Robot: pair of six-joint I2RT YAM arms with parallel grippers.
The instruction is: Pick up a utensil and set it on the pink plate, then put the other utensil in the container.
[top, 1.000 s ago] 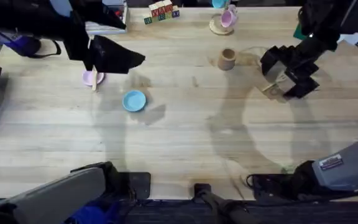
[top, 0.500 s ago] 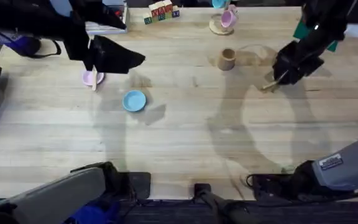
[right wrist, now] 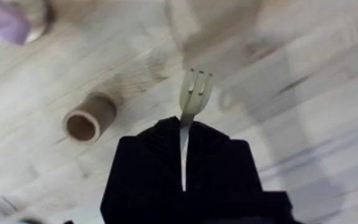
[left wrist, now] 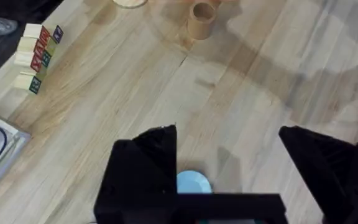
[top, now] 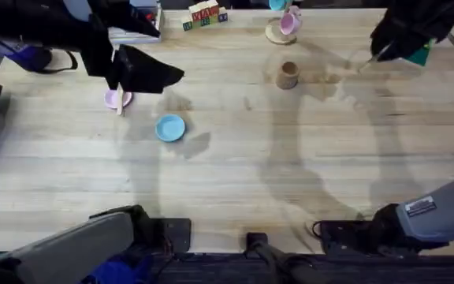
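Between right pincer (right wrist: 188,134) fingers — fork (right wrist: 195,92) (prongs outward), cup (right wrist: 89,117) beside.

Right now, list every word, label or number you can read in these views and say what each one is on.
Letter blocks: red and dark printed characters on their faces, too small to read.
White label on the right arm's base: dark print, too blurred to read.
Wooden cup, fork, pink plate and blue plate: no markings visible.
Nothing legible anywhere.
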